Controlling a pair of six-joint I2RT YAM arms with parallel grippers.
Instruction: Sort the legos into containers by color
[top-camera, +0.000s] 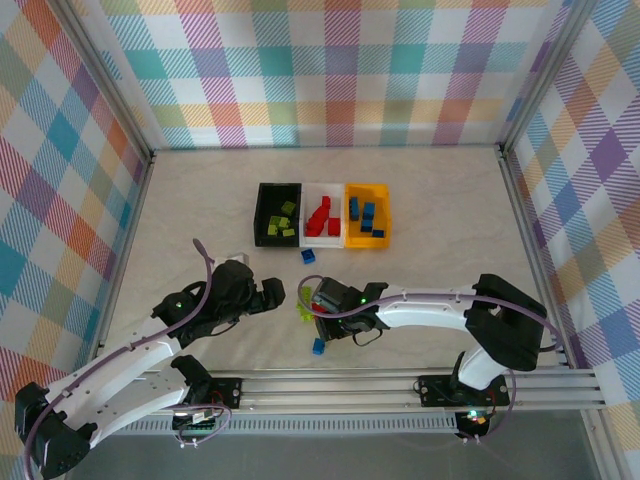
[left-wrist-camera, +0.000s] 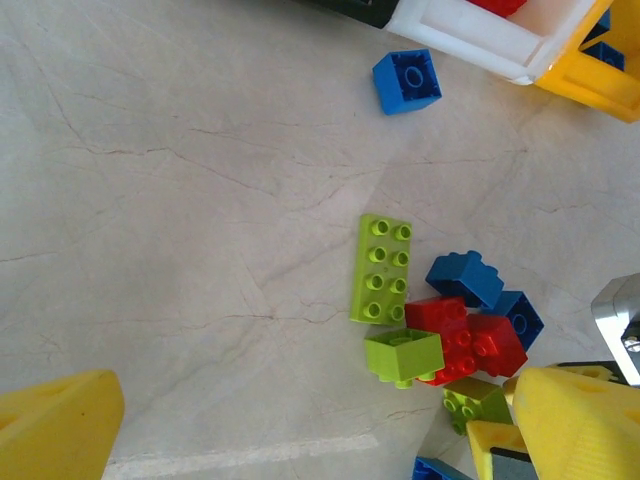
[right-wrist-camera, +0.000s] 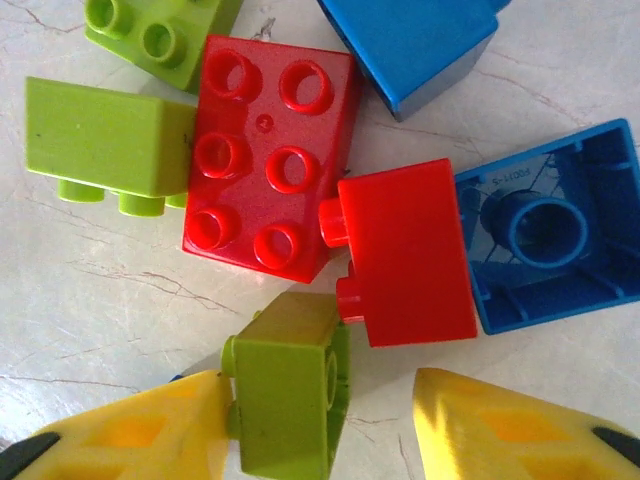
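A green brick (right-wrist-camera: 285, 400) lay tipped on its side in the loose pile (left-wrist-camera: 450, 320) of red, blue and green legos on the worktop (top-camera: 430, 270), well short of the bins. The right hand (right-wrist-camera: 322, 395) stood astride it. One yellow finger (right-wrist-camera: 150, 430) touched its studded face and the other stood just apart from it, so the hand was not clenched and grasped nothing yet. A red brick (right-wrist-camera: 410, 250) sat just beside the green one. The left hand (top-camera: 270, 295) hung released, fingers wide, near the pile.

Further out, the black bin (top-camera: 268, 196) held green pieces, the white bin (top-camera: 312, 192) red and the orange bin (top-camera: 384, 205) blue. A blue brick (top-camera: 308, 256) lay loose just in front of the white bin.

By my reading, the step in hand was picking up this green brick, with much of the sorting done and a small pile left. The next move called for a square pinch, then a lift clear of the red neighbour. The brick would then go to the black bin.
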